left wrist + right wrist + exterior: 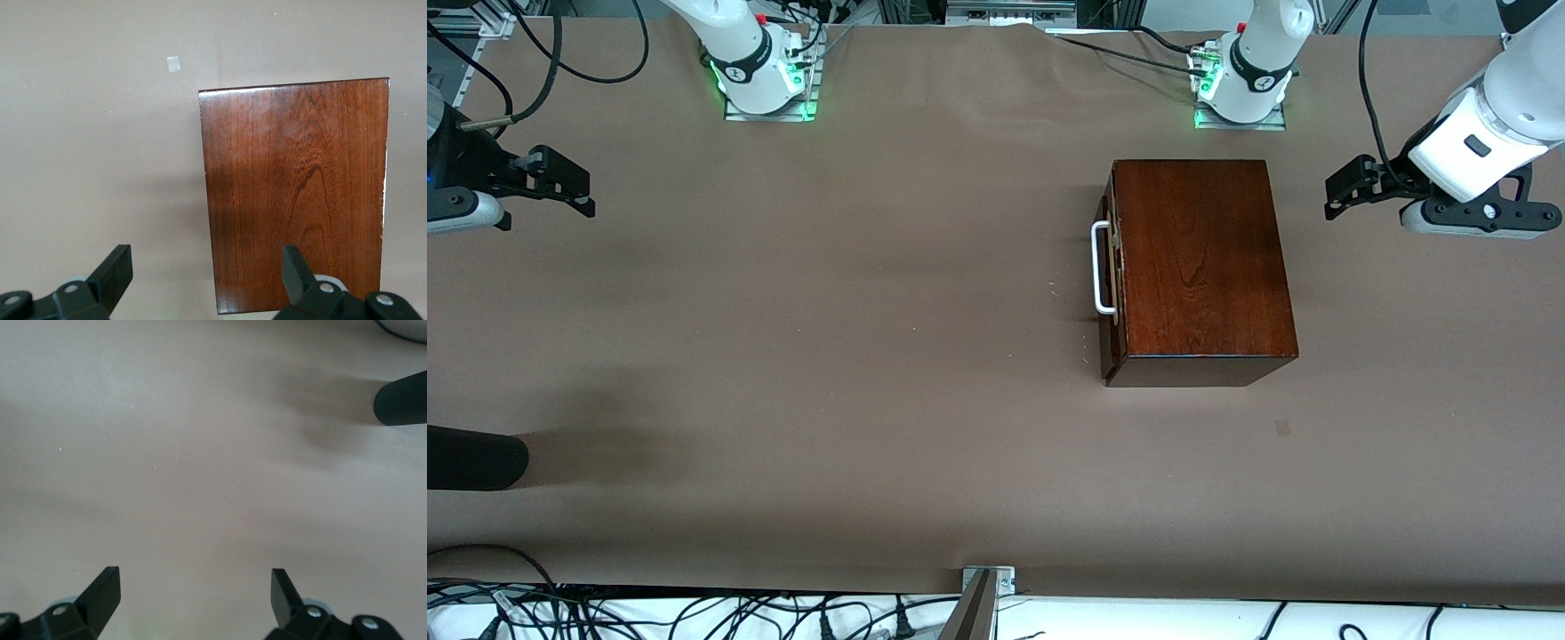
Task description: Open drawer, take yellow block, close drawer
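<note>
Left gripper (1334, 191), jaws spread and empty, hangs nearest my wooden box (1200, 267), yet the shut drawer's white handle (1101, 268) faces the right gripper (580, 191), likewise open.

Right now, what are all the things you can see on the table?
box: one, dark brown wood, on the table toward the left arm's end.
drawer: one, dark front, shut in the box, facing the right arm's end.
handle: one, white, on the drawer front.
table: one, brown.
black thing: one, at the table's edge, right arm's end.
yellow block: none in sight.
left end effector: open, over the table beside the box, waiting.
right end effector: open, over bare table, waiting.
</note>
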